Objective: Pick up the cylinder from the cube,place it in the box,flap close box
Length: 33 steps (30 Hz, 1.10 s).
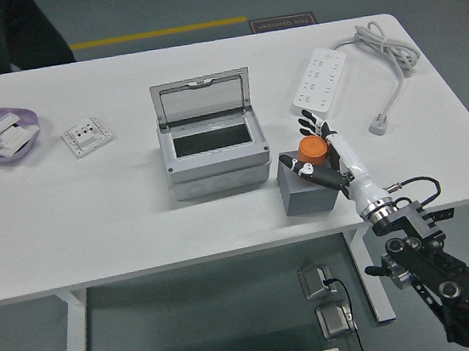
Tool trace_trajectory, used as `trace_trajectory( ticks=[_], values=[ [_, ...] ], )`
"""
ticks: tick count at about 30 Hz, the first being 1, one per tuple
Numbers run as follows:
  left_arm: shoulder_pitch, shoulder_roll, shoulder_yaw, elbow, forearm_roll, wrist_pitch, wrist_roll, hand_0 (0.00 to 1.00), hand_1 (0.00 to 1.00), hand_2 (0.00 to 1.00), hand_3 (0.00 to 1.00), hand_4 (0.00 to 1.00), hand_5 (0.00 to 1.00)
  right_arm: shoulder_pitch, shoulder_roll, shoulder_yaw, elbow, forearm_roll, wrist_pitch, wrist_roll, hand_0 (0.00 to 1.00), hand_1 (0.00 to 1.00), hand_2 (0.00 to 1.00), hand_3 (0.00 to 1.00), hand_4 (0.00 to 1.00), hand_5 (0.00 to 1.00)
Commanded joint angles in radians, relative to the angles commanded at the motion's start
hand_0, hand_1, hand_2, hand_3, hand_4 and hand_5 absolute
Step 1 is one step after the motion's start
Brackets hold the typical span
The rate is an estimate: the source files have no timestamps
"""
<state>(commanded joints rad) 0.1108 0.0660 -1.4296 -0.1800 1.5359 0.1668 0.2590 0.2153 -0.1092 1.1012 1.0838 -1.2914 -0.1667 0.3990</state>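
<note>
A white table point(118, 207) fills most of the overhead view, its near edge running along the bottom. Near the centre sits a grey box point(213, 154) with its clear flap lid point(201, 99) standing upright at the back, so the inside is open to view. Just beside the box, toward four o'clock from it, a grey cube point(306, 189) rests on the table. From the lower right corner, at about five o'clock, the robot's black right arm point(439, 274) reaches in over the table edge. A white power strip point(318, 79) lies toward one o'clock with its cable point(382, 54) looping off to the right. At the far left, toward ten o'clock, a lilac dish point(0, 136) holds small white parts, and a white socket plate point(87, 135) lies just to its right. A dark-clothed person point(3, 37) stands beyond the table's far left corner, at eleven o'clock. The right hand point(322, 154) is open around the orange cylinder point(311, 151), fingers point(310, 121) behind it and thumb in front, not yet gripping it. The cylinder is upright at the top of the cube; whether it touches the cube cannot be told.
</note>
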Motion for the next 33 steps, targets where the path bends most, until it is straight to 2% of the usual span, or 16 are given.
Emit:
trace_trajectory(
  ticks=[2, 3, 8, 9, 14, 15, 20, 21, 26, 27, 32, 33],
  values=[
    [0.0, 0.0, 0.001, 0.0, 0.0, 0.0, 0.0, 0.631, 0.645, 0.609, 0.62, 0.656, 0.256, 0.0, 0.001, 0.0, 0.0, 0.0, -0.003, 0.0, 0.841, 0.916, 0.93, 0.997, 0.868, 0.262],
    [0.0, 0.0, 0.002, 0.0, 0.0, 0.0, 0.0, 0.631, 0.645, 0.607, 0.62, 0.656, 0.255, 0.0, 0.001, 0.0, 0.0, 0.0, -0.004, 0.0, 0.829, 0.869, 0.901, 0.982, 0.853, 0.257],
    [-0.002, -0.001, 0.005, 0.0, -0.002, 0.0, 0.0, 0.631, 0.645, 0.607, 0.62, 0.656, 0.255, 0.0, 0.002, -0.001, 0.0, 0.003, -0.009, -0.003, 0.829, 0.869, 0.901, 0.982, 0.853, 0.257],
    [-0.002, -0.002, 0.007, 0.0, -0.003, 0.0, 0.0, 0.631, 0.645, 0.607, 0.619, 0.656, 0.252, 0.0, 0.003, -0.001, 0.0, 0.007, -0.01, -0.005, 0.787, 0.805, 0.823, 0.973, 0.843, 0.25],
    [-0.004, -0.002, 0.011, 0.0, -0.008, 0.0, 0.0, 0.631, 0.645, 0.607, 0.619, 0.656, 0.252, 0.0, 0.003, -0.004, -0.006, 0.034, -0.001, -0.02, 0.787, 0.805, 0.823, 0.973, 0.843, 0.25],
    [-0.004, -0.002, 0.011, 0.0, -0.009, 0.0, 0.0, 0.631, 0.645, 0.606, 0.618, 0.654, 0.247, 0.0, 0.003, -0.004, -0.006, 0.037, -0.001, -0.022, 0.741, 0.734, 0.767, 0.96, 0.83, 0.227],
    [-0.004, -0.002, 0.014, 0.0, -0.016, -0.002, -0.001, 0.631, 0.645, 0.606, 0.618, 0.654, 0.247, 0.0, 0.004, -0.003, -0.007, 0.039, -0.004, -0.029, 0.741, 0.734, 0.767, 0.96, 0.83, 0.227],
    [-0.004, -0.002, 0.015, 0.0, -0.018, -0.003, -0.001, 0.631, 0.645, 0.605, 0.618, 0.656, 0.245, 0.0, 0.004, -0.003, -0.007, 0.039, -0.004, -0.032, 0.687, 0.663, 0.675, 0.833, 0.631, 0.126],
    [-0.004, -0.002, 0.022, 0.0, -0.032, -0.007, -0.005, 0.631, 0.645, 0.605, 0.618, 0.656, 0.245, 0.001, 0.003, -0.004, -0.007, 0.043, -0.003, -0.042, 0.687, 0.663, 0.675, 0.833, 0.631, 0.126],
    [-0.004, -0.002, 0.023, 0.0, -0.034, -0.008, -0.005, 0.631, 0.645, 0.605, 0.618, 0.654, 0.243, 0.001, 0.003, -0.004, -0.007, 0.044, -0.002, -0.043, 0.708, 0.65, 0.647, 0.761, 0.489, 0.071],
    [-0.004, -0.001, 0.026, 0.0, -0.038, -0.01, -0.007, 0.631, 0.645, 0.605, 0.618, 0.654, 0.243, 0.002, 0.002, -0.007, -0.004, 0.041, -0.01, -0.052, 0.708, 0.65, 0.647, 0.761, 0.489, 0.071],
    [-0.004, -0.001, 0.026, 0.0, -0.038, -0.011, -0.008, 0.632, 0.645, 0.606, 0.62, 0.653, 0.242, 0.002, 0.002, -0.007, -0.004, 0.04, -0.012, -0.054, 0.707, 0.633, 0.622, 0.677, 0.127, 0.002]
  ],
)
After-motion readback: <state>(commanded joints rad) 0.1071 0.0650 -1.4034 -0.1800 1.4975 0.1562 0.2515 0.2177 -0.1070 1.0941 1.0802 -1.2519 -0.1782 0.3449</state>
